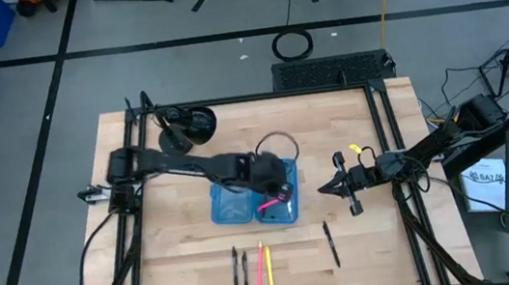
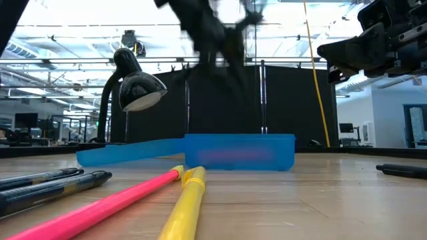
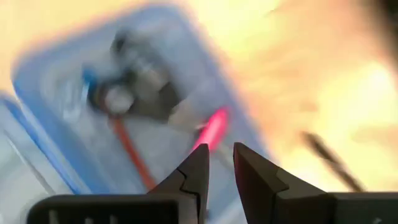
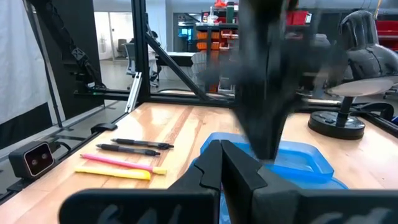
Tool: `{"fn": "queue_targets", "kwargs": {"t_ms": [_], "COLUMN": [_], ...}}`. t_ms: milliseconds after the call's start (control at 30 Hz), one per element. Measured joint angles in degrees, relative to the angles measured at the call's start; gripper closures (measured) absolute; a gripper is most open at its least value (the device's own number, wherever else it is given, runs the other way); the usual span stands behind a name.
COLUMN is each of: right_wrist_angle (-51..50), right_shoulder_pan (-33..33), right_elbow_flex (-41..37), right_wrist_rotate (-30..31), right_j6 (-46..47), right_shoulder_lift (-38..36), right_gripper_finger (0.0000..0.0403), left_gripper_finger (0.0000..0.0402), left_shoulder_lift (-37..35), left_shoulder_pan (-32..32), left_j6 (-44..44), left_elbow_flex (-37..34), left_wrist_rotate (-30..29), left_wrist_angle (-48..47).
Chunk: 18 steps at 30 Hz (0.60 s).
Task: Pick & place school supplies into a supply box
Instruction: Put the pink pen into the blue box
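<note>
The yellow pen [image 2: 189, 203] and the pink pen [image 2: 100, 210] lie nearest the low camera, side by side on the tabletop [image 1: 181, 258], with 2 black pens [image 1: 240, 270] next to the pink one on its far side from the yellow. A further black pen [image 1: 331, 244] lies apart from this row, on the yellow pen's side. The supply box [image 1: 252, 194] sits open and flat beyond the row, its 2 blue halves spread side by side. The left end effector [image 1: 280, 194] hovers over the half of the box nearer the right arm, its fingers [image 3: 194, 174] narrowly parted and empty above a pink pen [image 3: 210, 129] that lies in the box. Blurred dark items already lie in that half. The right end effector [image 1: 325, 190] waits beside the box, clear of it, fingers closed and empty. A black desk lamp [image 1: 187, 126] stands beyond the box.
</note>
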Motion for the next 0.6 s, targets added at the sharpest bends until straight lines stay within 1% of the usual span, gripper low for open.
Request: {"fn": "queue_targets", "kwargs": {"t_ms": [100, 133, 167, 200, 267, 367, 433, 467, 500, 533, 600], "right_wrist_angle": [-0.15, 0.02, -0.04, -0.06, 0.0, 0.02, 0.01, 0.05, 0.27, 0.44, 1.19], "right_shoulder_pan": [-0.01, 0.0, 0.0, 0.0, -0.03, -0.02, -0.02, -0.02, -0.02, -0.02, -0.02], "right_elbow_flex": [0.01, 0.0, 0.01, 0.02, 0.01, 0.02, 0.02, 0.0, 0.01, 0.0, 0.0], "right_wrist_rotate": [-0.02, -0.02, -0.02, -0.11, -1.39, -3.17, -4.14, -4.37, -4.47, -4.5, -4.5], "right_j6": [-0.05, -0.07, -0.09, -0.07, -0.02, 0.0, 0.0, -0.04, -0.39, -1.02, -1.87], "right_shoulder_lift": [0.02, 0.0, 0.0, 0.0, 0.0, 0.0, 0.0, 0.0, 0.0, 0.0, 0.0], "right_gripper_finger": [0.0403, 0.0403, 0.0403, 0.0403, 0.0403, 0.0403, 0.0403, 0.0403, 0.0403, 0.0403, 0.0403], "left_gripper_finger": [0.0325, 0.0325, 0.0325, 0.0325, 0.0325, 0.0325, 0.0327, 0.0331, 0.0337, 0.0346, 0.0371], "left_shoulder_lift": [-5.36, -7.44, -9.81, -12.57, -18.3, -26.53, -31.5, -33.96, -36.52, -39.18, -43.74], "left_shoulder_pan": [-1.98, -3.25, -4.94, -6.82, -11.32, -19.46, -24.43, -26.31, -27.54, -28.0, -27.5], "left_j6": [11.44, 14.0, 15.95, 17.76, 19.25, 18.72, 15.27, 12.7, 10.5, 9.12, 8.95], "left_elbow_flex": [2.82, 3.2, 3.18, 3.01, 2.82, 1.59, -1.35, -3.39, -5.86, -8.77, -15.17], "left_wrist_rotate": [1.42, 0.99, -1.05, -4.39, -13.95, -32.26, -43.45, -46.97, -48.93, -49.66, -49.76], "left_wrist_angle": [-2.32, -3.48, -4.66, -5.03, -6.17, -12.0, -17.15, -19.67, -21.69, -22.16, -19.03]}}
